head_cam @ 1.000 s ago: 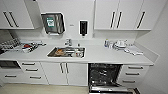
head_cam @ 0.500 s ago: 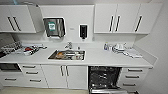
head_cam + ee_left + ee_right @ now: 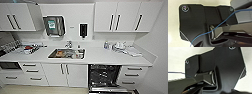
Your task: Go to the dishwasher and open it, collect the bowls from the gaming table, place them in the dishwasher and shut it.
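On my left wrist camera I see a wide matte black plate (image 3: 193,22) with rounded corners, a shiny round fitting (image 3: 184,8) at one corner, another (image 3: 231,8) at the far corner. A thin blue cable (image 3: 218,26) curves across it, past a silvery metal ring (image 3: 212,31) and a grey boxy arm link (image 3: 243,13). My right wrist shows a matching black plate (image 3: 226,65) with a dark jointed bar (image 3: 190,83).

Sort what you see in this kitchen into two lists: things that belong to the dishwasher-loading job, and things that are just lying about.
Belongs to the job:
- dishwasher, door open, dark racks showing

Just lying about:
- sink with items in it
- tap
- dish rack on the counter's left
- crockery on the counter's right
- wall dispenser
- white cupboards
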